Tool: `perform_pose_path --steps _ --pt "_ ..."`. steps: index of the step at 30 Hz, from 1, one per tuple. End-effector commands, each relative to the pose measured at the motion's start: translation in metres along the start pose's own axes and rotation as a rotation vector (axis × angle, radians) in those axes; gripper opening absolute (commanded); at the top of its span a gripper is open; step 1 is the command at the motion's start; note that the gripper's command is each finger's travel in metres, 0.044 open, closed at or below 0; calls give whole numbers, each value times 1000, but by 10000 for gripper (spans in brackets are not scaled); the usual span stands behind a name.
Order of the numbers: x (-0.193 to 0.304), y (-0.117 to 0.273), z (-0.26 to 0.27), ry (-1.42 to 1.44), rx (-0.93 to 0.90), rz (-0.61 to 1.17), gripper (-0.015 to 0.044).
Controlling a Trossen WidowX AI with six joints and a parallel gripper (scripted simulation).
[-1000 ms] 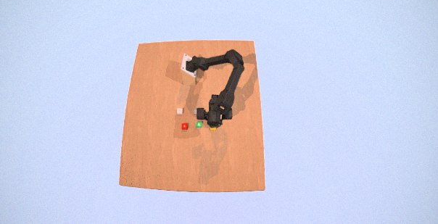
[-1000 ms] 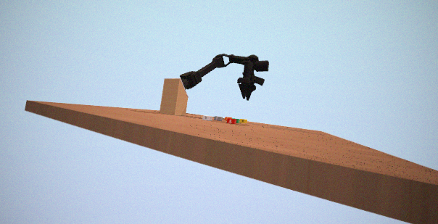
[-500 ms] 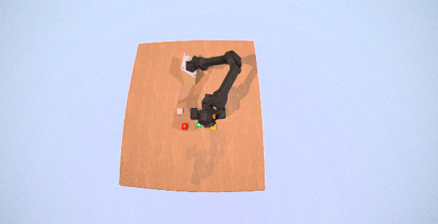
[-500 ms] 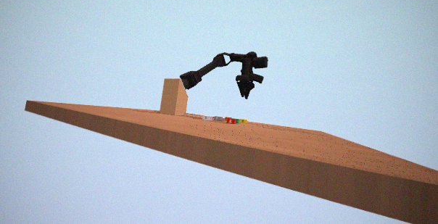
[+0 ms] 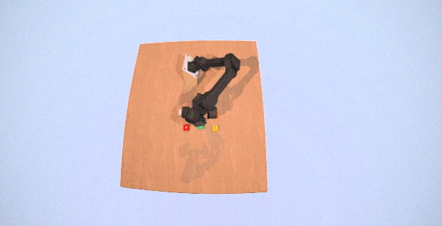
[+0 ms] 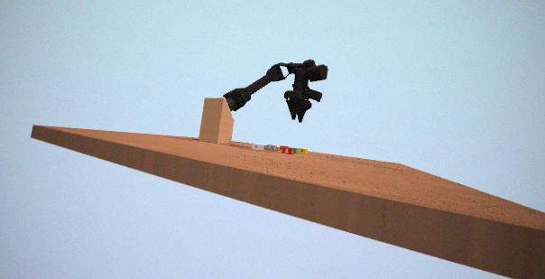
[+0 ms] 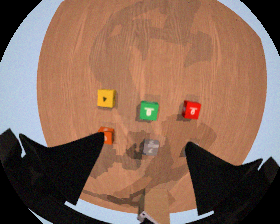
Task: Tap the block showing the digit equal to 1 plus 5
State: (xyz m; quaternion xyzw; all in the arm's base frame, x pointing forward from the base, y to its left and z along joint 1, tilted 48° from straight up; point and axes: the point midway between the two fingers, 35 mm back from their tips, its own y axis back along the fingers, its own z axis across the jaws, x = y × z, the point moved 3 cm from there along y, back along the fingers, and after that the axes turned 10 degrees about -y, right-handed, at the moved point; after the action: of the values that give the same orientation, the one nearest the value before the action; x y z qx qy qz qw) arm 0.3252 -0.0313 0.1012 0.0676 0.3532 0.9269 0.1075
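Note:
My gripper [image 6: 297,120] [image 7: 146,142] is open and empty, pointing down high above the blocks. A green block [image 5: 200,127] [image 6: 296,151] [image 7: 149,110] lies between a yellow block [image 5: 215,128] [image 6: 303,151] [image 7: 106,98] and a red block [image 5: 186,127] [image 6: 288,151] [image 7: 192,110]. An orange block [image 5: 217,115] [image 7: 107,135] is partly behind the left finger in the wrist view. A grey block [image 6: 271,147] [image 7: 151,147] shows between the fingers, far below. A white block [image 5: 180,112] [image 6: 257,147] is not visible in the wrist view. The printed digits are too blurred to read surely.
The blocks stand on a wooden table [image 5: 154,153] [image 6: 361,175], in two rows close together. The arm's base stands on a tan pedestal [image 6: 212,121] behind them. The arm covers part of the back row in the top view, and its shadows fall across the table.

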Motion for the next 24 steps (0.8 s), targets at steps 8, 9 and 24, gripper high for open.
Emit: perform_pose_path --steps 8,9,24 --pt "0 -1 -2 5 3 1 400" --pt "0 -1 -2 5 3 1 400" --pt "0 -82 -1 5 0 1 20"
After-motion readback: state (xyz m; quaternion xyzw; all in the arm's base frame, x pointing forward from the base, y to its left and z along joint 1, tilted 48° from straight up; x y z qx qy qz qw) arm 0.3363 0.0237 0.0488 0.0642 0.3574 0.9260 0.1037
